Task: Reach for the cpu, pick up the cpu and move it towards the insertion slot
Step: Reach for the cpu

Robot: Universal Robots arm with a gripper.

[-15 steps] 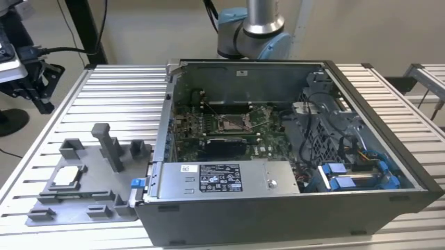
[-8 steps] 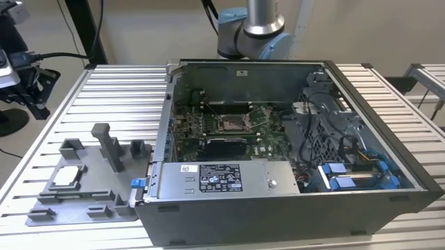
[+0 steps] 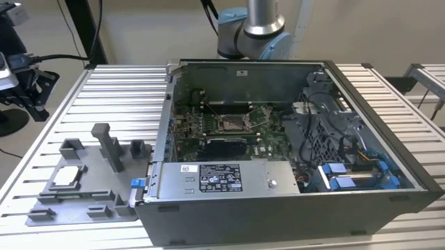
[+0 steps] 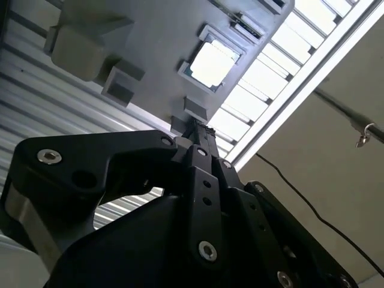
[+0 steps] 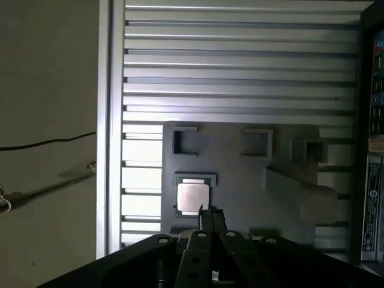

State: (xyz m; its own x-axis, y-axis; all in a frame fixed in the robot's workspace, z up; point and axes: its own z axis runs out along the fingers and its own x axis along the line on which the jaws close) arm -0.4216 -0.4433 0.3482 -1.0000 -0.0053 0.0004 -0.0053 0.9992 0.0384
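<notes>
The cpu (image 3: 64,177) is a pale square chip lying flat in a shallow pocket of the grey fixture plate (image 3: 83,208), at the exterior view's left. It appears in both wrist views (image 4: 214,63) (image 5: 192,197). My gripper (image 5: 207,214) hangs above the plate, its tip (image 4: 201,129) high up and well away from the chip. The black fingers are shut together with nothing between them. The insertion slot (image 3: 233,122), a silver-framed socket on green board, sits inside the open computer case (image 3: 292,203).
Grey fixture blocks (image 3: 111,148) stand upright on the plate beside the chip. The ribbed metal table (image 3: 118,99) carries plate and case. A black stand with cables (image 3: 21,78) is off the table's edge at the exterior view's left.
</notes>
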